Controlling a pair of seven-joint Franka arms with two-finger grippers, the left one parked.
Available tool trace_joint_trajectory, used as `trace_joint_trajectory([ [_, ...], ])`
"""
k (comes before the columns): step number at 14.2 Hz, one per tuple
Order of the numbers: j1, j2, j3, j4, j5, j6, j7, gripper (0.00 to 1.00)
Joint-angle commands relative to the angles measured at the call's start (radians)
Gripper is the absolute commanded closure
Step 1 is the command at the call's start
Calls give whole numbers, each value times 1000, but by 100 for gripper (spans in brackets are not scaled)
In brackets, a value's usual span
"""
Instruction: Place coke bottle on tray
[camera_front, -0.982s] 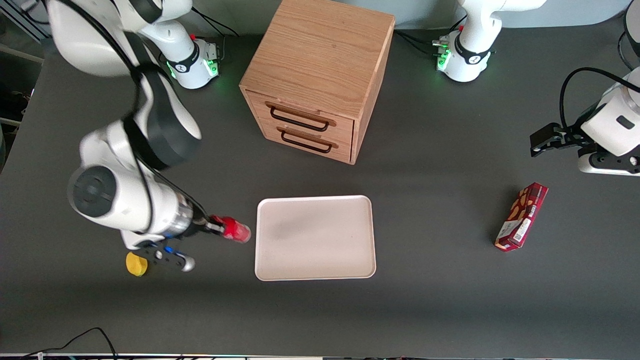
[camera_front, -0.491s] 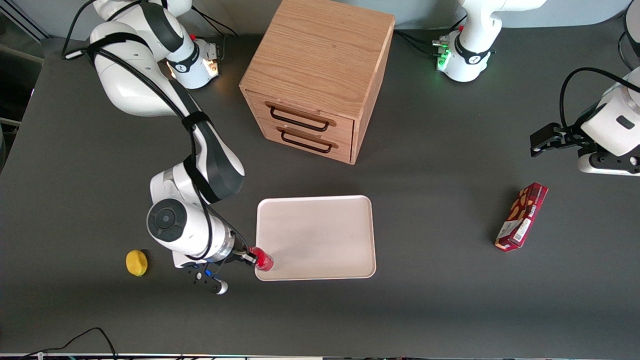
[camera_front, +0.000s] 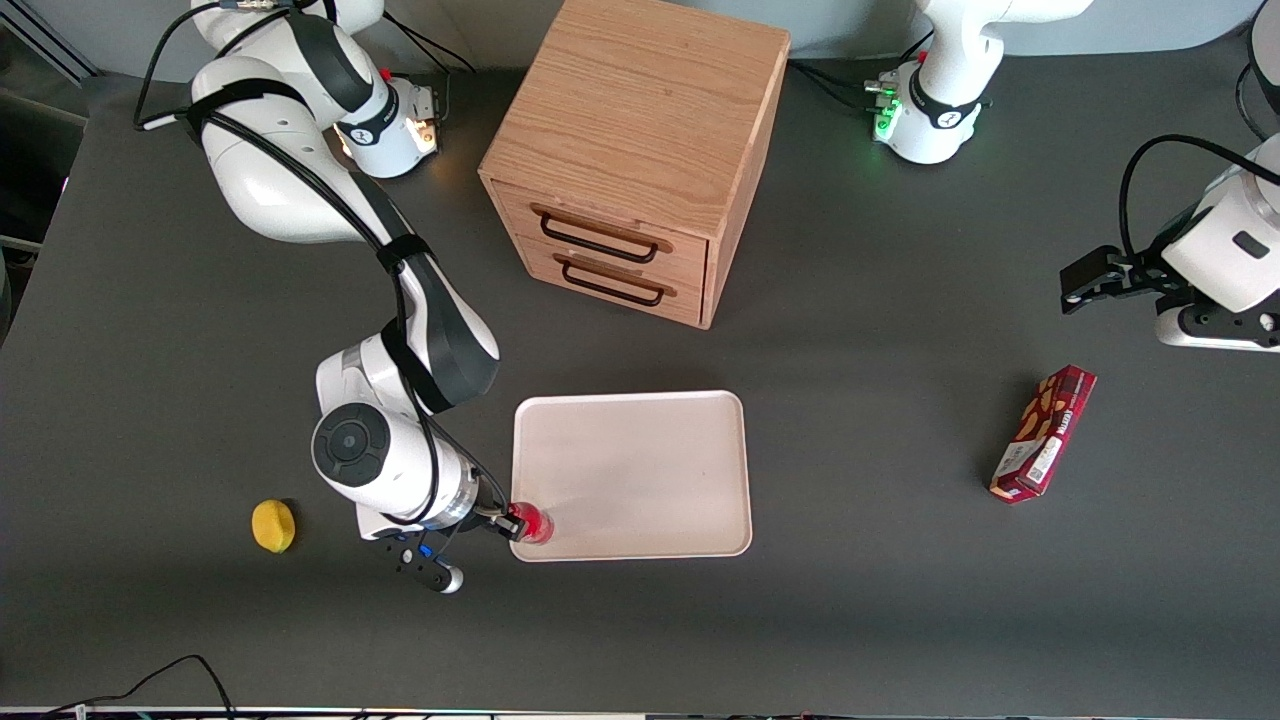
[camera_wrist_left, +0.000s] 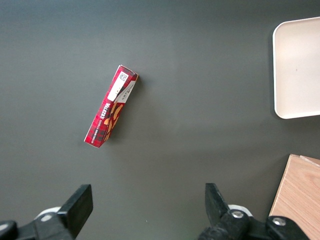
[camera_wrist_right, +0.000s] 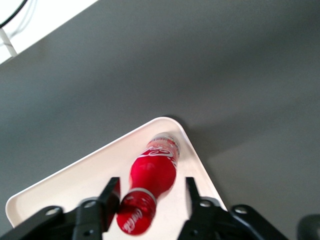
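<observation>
**Bottle over the tray's corner, release under way**

The end effector (camera_front: 510, 524) sits at the tray corner nearest the front camera on the working arm's end. In the wrist view its two fingers (camera_wrist_right: 111, 192) stand either side of the bottle's neck, with a little gap showing on each side. They look narrow around it, but they are opening to let go of the neck.

The bottle (camera_wrist_right: 152, 174) stands just inside the tray (camera_front: 640, 470), close to the rounded corner and its rim. Its red cap points up toward the wrist camera and its silvery base is down at the tray floor. Whether the base rests fully on the floor or hangs a touch above it is not clear.

As a judgement, the task is nearly finished: the bottle is already within the tray's rim. What seems left is to open fully and lift away without knocking the bottle over. So near the rim, a nudge could tip it out.

The surface (camera_front: 880, 600) is dark grey and matte. On it, a small yellow thing (camera_front: 273, 526) lies toward the working arm's end, near the arm. A wooden cabinet (camera_front: 636, 150) with two drawers stands farther from the front camera than the tray. A red snack box (camera_front: 1043, 433) lies toward the parked arm's end. A black cable trails at the surface's near edge.
</observation>
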Motion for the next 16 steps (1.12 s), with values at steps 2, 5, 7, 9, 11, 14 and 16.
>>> trace_joint_trajectory([
  [2,-51,-145,92,8,-35,-180,16,0],
  [5,-126,-404,128,-156,-33,-335,-93,0],
  [7,-189,-638,120,-380,-20,-357,-247,0],
  [9,-227,-862,56,-598,44,-355,-405,0],
  [11,-220,-1019,-63,-768,103,-352,-522,0],
  [14,-229,-1173,-162,-984,103,-305,-641,0],
  [16,-229,-1224,-174,-1051,103,-288,-644,0],
])
